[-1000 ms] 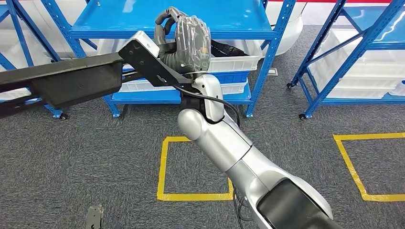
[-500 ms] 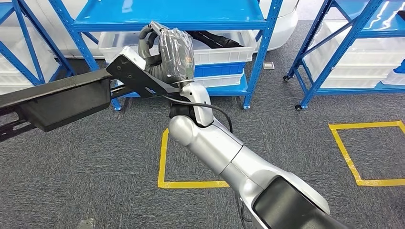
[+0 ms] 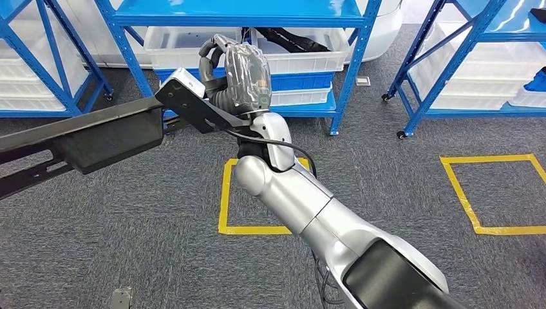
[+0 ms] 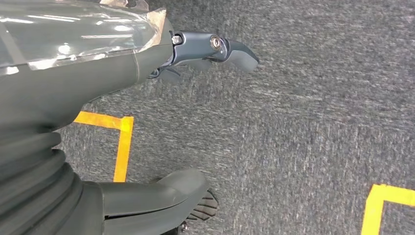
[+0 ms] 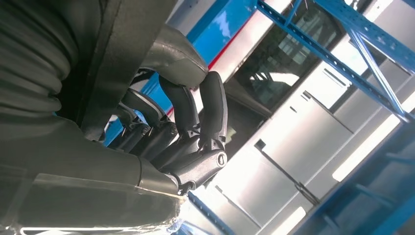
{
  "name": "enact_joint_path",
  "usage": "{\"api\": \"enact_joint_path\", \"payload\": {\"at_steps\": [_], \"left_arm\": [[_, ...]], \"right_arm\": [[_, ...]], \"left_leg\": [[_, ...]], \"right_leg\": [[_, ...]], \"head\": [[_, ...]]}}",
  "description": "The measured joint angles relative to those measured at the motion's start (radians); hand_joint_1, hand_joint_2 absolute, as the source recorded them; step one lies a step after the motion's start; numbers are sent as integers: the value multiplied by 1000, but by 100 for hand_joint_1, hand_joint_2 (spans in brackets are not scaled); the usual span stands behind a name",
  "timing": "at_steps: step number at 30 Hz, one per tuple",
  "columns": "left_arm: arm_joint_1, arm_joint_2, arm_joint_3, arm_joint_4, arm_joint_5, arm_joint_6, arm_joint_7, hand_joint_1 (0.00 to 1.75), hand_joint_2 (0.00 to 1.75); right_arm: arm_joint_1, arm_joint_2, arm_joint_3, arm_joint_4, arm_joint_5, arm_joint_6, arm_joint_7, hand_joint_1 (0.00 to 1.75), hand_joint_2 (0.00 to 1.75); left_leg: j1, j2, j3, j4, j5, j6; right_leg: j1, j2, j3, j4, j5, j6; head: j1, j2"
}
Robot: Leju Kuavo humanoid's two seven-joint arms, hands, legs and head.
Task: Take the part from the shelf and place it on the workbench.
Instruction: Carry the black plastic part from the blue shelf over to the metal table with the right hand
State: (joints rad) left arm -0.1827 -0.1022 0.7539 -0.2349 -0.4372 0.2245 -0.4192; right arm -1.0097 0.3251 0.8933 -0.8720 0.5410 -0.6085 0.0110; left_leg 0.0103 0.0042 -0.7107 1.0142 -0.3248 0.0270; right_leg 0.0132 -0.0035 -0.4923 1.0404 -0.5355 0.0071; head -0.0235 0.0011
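The right hand (image 3: pixel 239 72) grips a long black moulded plastic part (image 3: pixel 84 136) reaching toward nine o'clock, while the left hand (image 4: pixel 122 73) hangs loose, fingers apart.

no readable text, labels, brands, numbers or signs anywhere

Right arm (image 3: pixel 322 219) reaches forward and up; right hand (image 3: pixel 239 74) raised, fingers (image 5: pixel 195 112) curled closed in a grip. Left hand (image 4: pixel 98 63) hangs low, fingers apart, holding nothing.
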Motion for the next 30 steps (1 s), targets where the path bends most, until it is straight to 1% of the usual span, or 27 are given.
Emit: {"api": "enact_joint_path", "payload": {"at_steps": [1,3,4,5,6,7,8,9,10,11,12,13,14,15,16,17,18,19,20,22,23,24,25,26,28,29,30], "left_arm": [[-2,-2,-1,-1,-3,0,3,0,175],[-6,-4,-4,-2,-9,2,10,0,175],[-7,-5,-6,-2,-12,4,13,0,175],[-8,-5,-9,-2,-14,7,16,0,175],[-9,-5,-13,-2,-16,10,18,0,175],[-10,-6,-16,-3,-17,12,19,0,175],[-11,-5,-19,-3,-19,15,20,0,175],[-13,-5,-21,-4,-20,16,21,0,175],[-14,-5,-23,-4,-20,17,21,0,175],[-14,-5,-24,-4,-21,17,22,0,175],[-16,-5,-25,-4,-21,17,22,0,175],[-18,-5,-26,-5,-21,17,22,0,175],[-22,-5,-26,-6,-21,17,22,0,175],[-27,-5,-27,-7,-22,17,22,0,175],[-32,-5,-27,-7,-23,18,20,0,175],[-34,-5,-27,-8,-24,19,18,0,175],[-35,-7,-27,-8,-24,21,16,0,175],[-35,-8,-27,-8,-22,23,15,0,175],[-36,-8,-27,-9,-20,24,15,0,175],[-38,-9,-27,-9,-14,23,16,0,175],[-39,-9,-26,-9,-11,21,16,0,175],[-39,-9,-26,-10,-9,19,16,0,175],[-38,-9,-26,-10,-6,17,16,0,175],[-38,-9,-26,-10,-4,16,16,0,175],[-38,-10,-26,-10,-1,15,15,0,175],[-38,-11,-26,-10,1,15,15,0,175],[-38,-11,-26,-11,2,15,14,0,175]], "right_arm": [[-2,0,-8,2,6,0,-2,175,175],[-6,-1,-24,8,16,0,-5,175,175],[-8,-1,-31,12,21,1,-7,175,175],[-9,-1,-38,16,26,1,-8,175,175],[-9,0,-44,19,30,2,-8,175,175],[-10,0,-49,23,33,2,-9,175,175],[-10,0,-54,26,36,2,-9,175,175],[-10,0,-59,29,37,2,-9,175,175],[-9,0,-62,33,37,2,-9,175,175],[-8,0,-65,36,37,2,-9,175,175],[-8,0,-67,39,38,2,-9,175,175],[-9,0,-69,41,38,2,-9,175,175],[-10,0,-72,43,38,2,-9,175,175],[-13,0,-75,43,39,2,-9,175,175],[-15,0,-77,43,41,2,-9,175,175],[-17,0,-80,44,44,2,-9,175,175],[-18,-1,-82,45,47,2,-9,175,175],[-18,-1,-85,47,51,2,-9,175,175],[-18,-2,-89,48,53,2,-8,175,175],[-17,-2,-98,51,56,2,-8,175,175],[-16,-2,-102,52,58,2,-8,175,175],[-12,-3,-106,53,60,2,-8,175,175],[-7,-2,-110,53,63,2,-9,175,175],[-2,-2,-116,53,67,2,-11,175,175],[6,-1,-125,52,72,3,-16,175,175],[8,-1,-129,51,74,3,-19,175,175],[9,-1,-134,50,75,4,-22,175,175]], "left_leg": [[2,0,-2,-7,14,-7],[5,0,-3,-26,38,-21],[5,-2,-9,-23,23,-26],[6,-4,-19,-1,-14,-31],[8,-5,-32,42,-69,-35],[8,-6,-45,104,-128,-40],[10,-6,-57,172,-170,-45],[11,-6,-61,229,-185,-50],[12,-6,-55,266,-177,-53],[13,-6,-34,272,-153,-56],[15,-6,3,247,-129,-57],[17,-6,59,192,-126,-58],[16,-8,118,122,-143,-56],[15,-9,163,61,-168,-50],[11,-10,191,18,-191,-41],[8,-11,197,-3,-198,-29],[7,-9,192,-5,-191,-18],[7,-6,186,-7,-181,-8],[8,-4,177,-9,-168,1],[9,-1,153,-9,-144,11],[9,-1,140,-9,-134,12],[9,-1,127,-8,-124,12],[9,-1,115,-8,-115,10],[8,-1,105,-7,-107,8],[8,-2,91,-7,-93,2],[7,-2,86,-7,-88,-3],[6,-2,82,-5,-85,-7]], "right_leg": [[5,0,19,-37,-10,-8],[5,0,9,-57,13,-18],[1,-1,1,-62,29,-26],[-4,-3,-9,-67,47,-32],[-7,-4,-22,-69,65,-36],[-8,-4,-39,-69,81,-39],[-8,-4,-58,-67,96,-39],[-9,-4,-77,-66,111,-38],[-10,-4,-97,-64,125,-36],[-11,-4,-117,-60,138,-33],[-12,-4,-136,-56,150,-29],[-13,-3,-153,-49,160,-23],[-12,-3,-166,-43,168,-18],[-10,-3,-174,-37,176,-12],[-9,-4,-179,-36,183,-5],[-9,-6,-182,-38,191,0],[-11,-6,-185,-39,199,7],[-14,-6,-193,-33,196,10],[-16,-4,-208,-8,177,11],[-19,-2,-256,107,104,6],[-20,-1,-280,181,66,5],[-21,-1,-292,235,39,7],[-21,-1,-285,257,25,11],[-22,-1,-255,236,25,16],[-21,-1,-150,97,41,20],[-18,-1,-103,29,49,18],[-16,-1,-72,-19,54,14]], "head": [[1,0],[4,0],[5,0],[3,0],[-1,0],[-5,0],[-9,0],[-11,0],[-12,0],[-12,0],[-12,0],[-13,0],[-14,0],[-14,0],[-14,0],[-13,0],[-12,0],[-11,0],[-9,0],[-3,0],[0,0],[1,0],[1,0],[1,0],[2,0],[2,0],[2,0]]}}
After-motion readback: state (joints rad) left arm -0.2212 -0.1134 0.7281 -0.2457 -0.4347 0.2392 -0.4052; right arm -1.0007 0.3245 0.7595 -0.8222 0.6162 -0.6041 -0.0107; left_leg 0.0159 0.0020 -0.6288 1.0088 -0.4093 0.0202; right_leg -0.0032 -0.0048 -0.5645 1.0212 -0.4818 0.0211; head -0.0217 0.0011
